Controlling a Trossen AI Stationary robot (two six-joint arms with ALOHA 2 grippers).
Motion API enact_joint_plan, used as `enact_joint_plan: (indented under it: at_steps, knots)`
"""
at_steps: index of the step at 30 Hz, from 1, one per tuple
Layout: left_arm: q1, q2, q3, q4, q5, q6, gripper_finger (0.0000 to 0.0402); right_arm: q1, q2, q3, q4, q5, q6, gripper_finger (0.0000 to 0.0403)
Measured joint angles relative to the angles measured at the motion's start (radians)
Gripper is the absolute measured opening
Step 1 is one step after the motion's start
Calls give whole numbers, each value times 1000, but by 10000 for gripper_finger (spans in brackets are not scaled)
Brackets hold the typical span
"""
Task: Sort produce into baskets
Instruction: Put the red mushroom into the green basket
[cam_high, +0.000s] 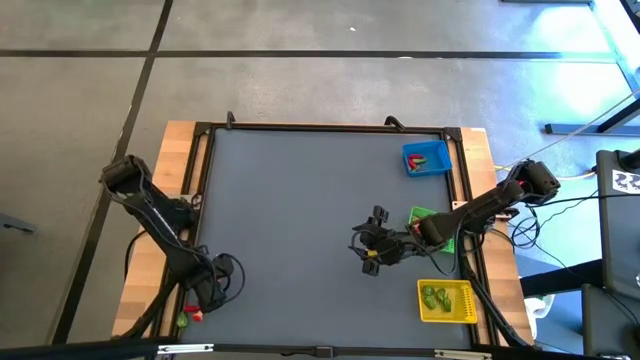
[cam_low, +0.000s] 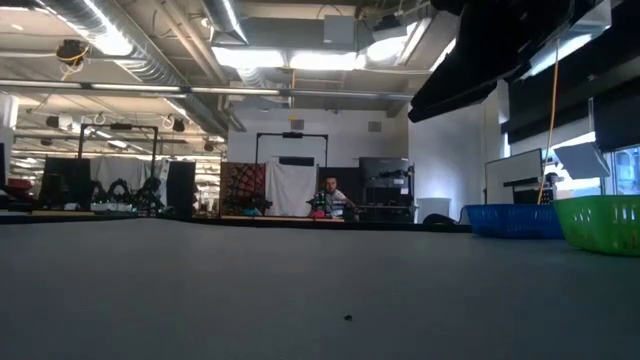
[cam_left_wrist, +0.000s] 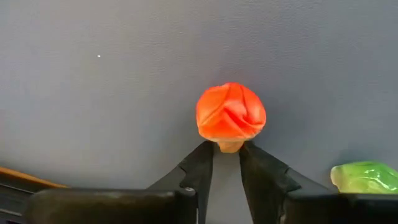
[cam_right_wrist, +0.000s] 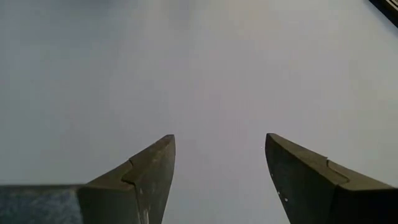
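Observation:
At the table's near left corner my left gripper (cam_high: 197, 305) points down at a red produce piece (cam_left_wrist: 231, 112) with a pale stub, lying on the grey mat. A green piece (cam_left_wrist: 365, 177) lies just beside it. My right gripper (cam_high: 372, 250) hangs open over the mat right of centre, with nothing between its fingers (cam_right_wrist: 155, 168). At the right side stand the blue basket (cam_high: 427, 159), the green basket (cam_high: 425, 216), partly under my right arm, and the yellow basket (cam_high: 447, 301). My left gripper pinches the red piece's pale stub (cam_left_wrist: 229, 147) between its two fingertips. The fingers come from above, pointing down. The red piece rests on the mat, its round red part sticking out past the fingertips.
The blue basket holds red and green pieces, the yellow basket green ones (cam_high: 436, 296). A raised dark frame (cam_high: 320, 127) edges the mat, with wooden board outside it. The wide middle and left of the mat lie bare. A person shows far off in the room (cam_low: 331, 190).

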Motion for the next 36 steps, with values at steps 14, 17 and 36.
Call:
enact_joint_plan:
  at_steps: [14, 17, 36]
  knots:
    - [0, -31, 0, 2, -75, -59, 110, 0, 0, 0, 0, 0, 8, 248]
    - [0, -31, 0, 2, -95, -62, 126, 0, 0, 0, 0, 0, 8, 248]
    - [110, -42, 69, -3, -283, 155, 21, 0, -1, 0, 44, -3, -23, 248]
